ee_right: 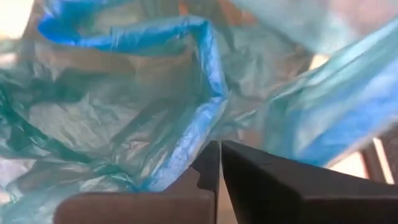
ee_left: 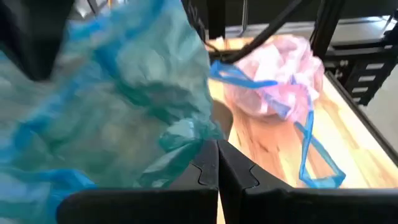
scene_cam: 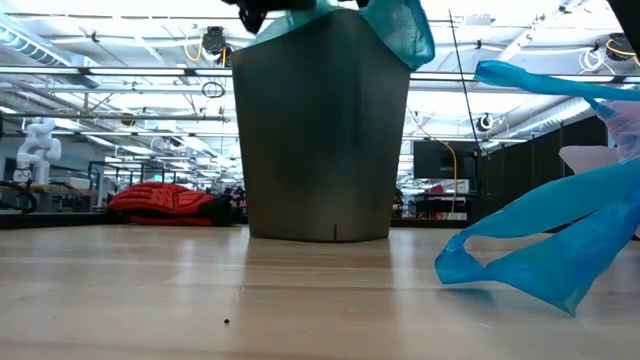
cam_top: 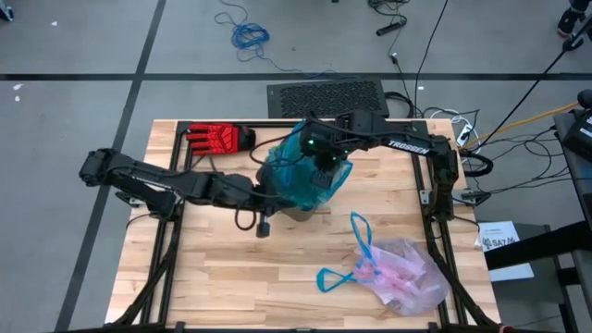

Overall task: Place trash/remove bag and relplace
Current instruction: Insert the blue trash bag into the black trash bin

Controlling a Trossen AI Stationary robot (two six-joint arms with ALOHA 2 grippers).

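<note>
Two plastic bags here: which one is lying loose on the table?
The pink-white bag with blue drawstring loops, lying on the table toward its front right. The teal-green bag is draped over the bin.

Pretty typical lab setup: grey concrete floor (cam_top: 83, 55) with dark seam lines, a tangle of blue cable (cam_top: 248, 35) lying loose and black cables (cam_top: 518, 139) snaking around. There's a black ribbed mat (cam_top: 326, 96) just past the wooden table's (cam_top: 277, 277) far edge. Across the room, rows of ceiling strip lights (scene_cam: 120, 50) and a white robot arm (scene_cam: 38, 140).
</note>
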